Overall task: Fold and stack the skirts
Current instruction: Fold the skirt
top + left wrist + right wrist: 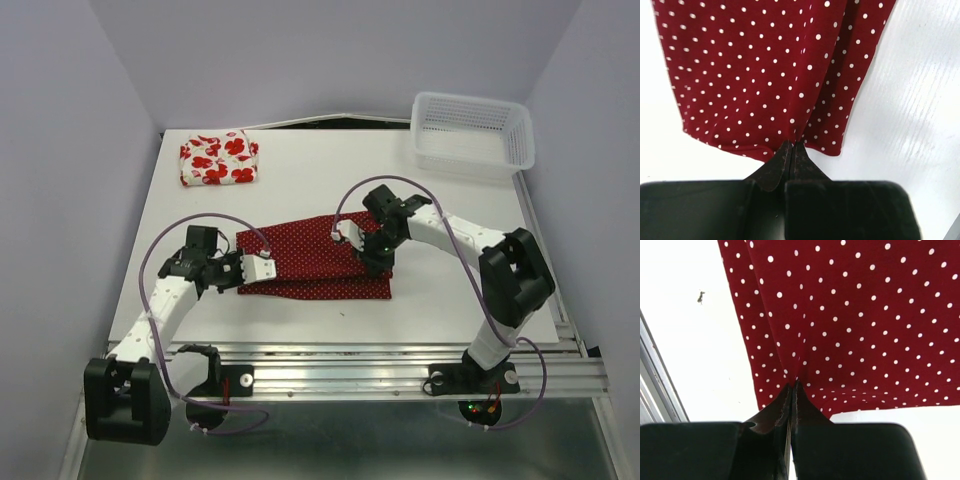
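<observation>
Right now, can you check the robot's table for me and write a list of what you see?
Surface: white table; tiny dark speck.
Job's things: dotted skirt mid-table, partly folded; floral skirt folded, far left corner.
Clutter: white lattice basket, far right corner.
Grippers: left gripper and right gripper each shut on the dotted skirt's edge.
Cables: purple cables loop along both arms.
Surroundings: pale walls; metal rail at near edge.

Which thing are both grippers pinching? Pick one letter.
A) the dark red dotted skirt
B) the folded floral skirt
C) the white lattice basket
A: the left gripper and the right gripper are each shut on an edge of the dark red dotted skirt.
</observation>
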